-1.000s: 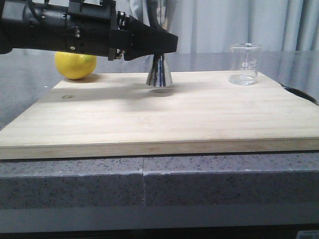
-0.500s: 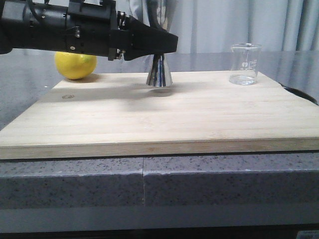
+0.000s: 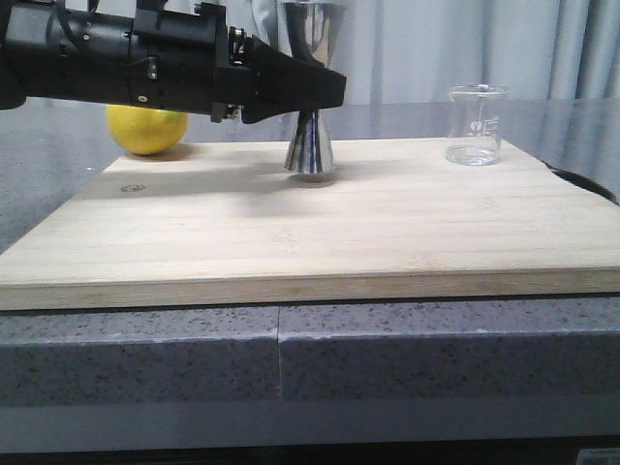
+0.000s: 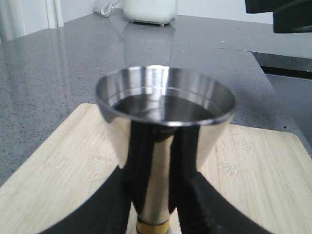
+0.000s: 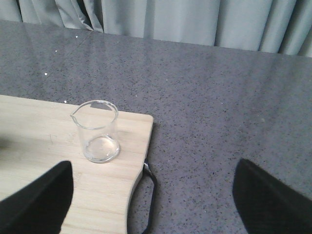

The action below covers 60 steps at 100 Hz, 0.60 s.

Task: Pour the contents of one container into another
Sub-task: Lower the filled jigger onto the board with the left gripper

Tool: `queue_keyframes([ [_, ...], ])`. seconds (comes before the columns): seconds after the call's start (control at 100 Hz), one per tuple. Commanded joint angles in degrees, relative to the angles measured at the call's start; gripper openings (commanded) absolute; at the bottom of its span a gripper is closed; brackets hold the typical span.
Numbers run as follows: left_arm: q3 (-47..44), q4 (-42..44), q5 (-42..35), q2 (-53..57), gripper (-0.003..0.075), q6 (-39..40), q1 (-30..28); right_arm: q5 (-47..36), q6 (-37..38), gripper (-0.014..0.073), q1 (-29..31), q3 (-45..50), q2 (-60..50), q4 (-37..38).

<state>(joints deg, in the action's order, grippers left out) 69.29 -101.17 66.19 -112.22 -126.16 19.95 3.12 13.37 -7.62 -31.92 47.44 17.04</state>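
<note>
The steel jigger [image 3: 310, 145] is held upright just above the back middle of the wooden board [image 3: 339, 223], its base not yet on the wood. My left gripper [image 3: 316, 97] reaches in from the left and is shut on its narrow waist. In the left wrist view the black fingers [image 4: 195, 204] press both sides of the jigger [image 4: 163, 112] just above the gold band. The clear glass beaker [image 3: 477, 124] stands at the board's back right corner and looks empty. The right wrist view shows the beaker [image 5: 99, 136] ahead of my open right gripper [image 5: 153, 204], well apart from it.
A yellow lemon [image 3: 145, 128] lies on the board's back left corner. A black loop handle [image 5: 151, 195] hangs from the board's right edge over the grey stone counter [image 5: 219, 97]. A white appliance [image 4: 150, 9] stands far off on the counter.
The jigger hung a little above the board with a shadow under it; now its base is lower but still just above the wood. The left gripper came down slightly with it.
</note>
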Motion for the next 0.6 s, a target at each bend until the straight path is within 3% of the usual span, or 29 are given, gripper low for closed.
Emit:
queue_keyframes([
  [0.0,1.7,-5.0,3.5,1.7,0.0185,-0.3,0.5,-3.8,-0.4,0.0598,0.3,-1.4,-0.7,0.4],
  [0.43,1.7,-5.0,4.8,1.5,0.0186,-0.3,0.5,-3.8,-0.4,0.0598,0.3,-1.4,-0.7,0.4],
  [0.59,1.7,-5.0,4.8,1.5,0.0246,-0.3,0.5,-3.8,-0.4,0.0598,0.3,-1.4,-0.7,0.4],
])
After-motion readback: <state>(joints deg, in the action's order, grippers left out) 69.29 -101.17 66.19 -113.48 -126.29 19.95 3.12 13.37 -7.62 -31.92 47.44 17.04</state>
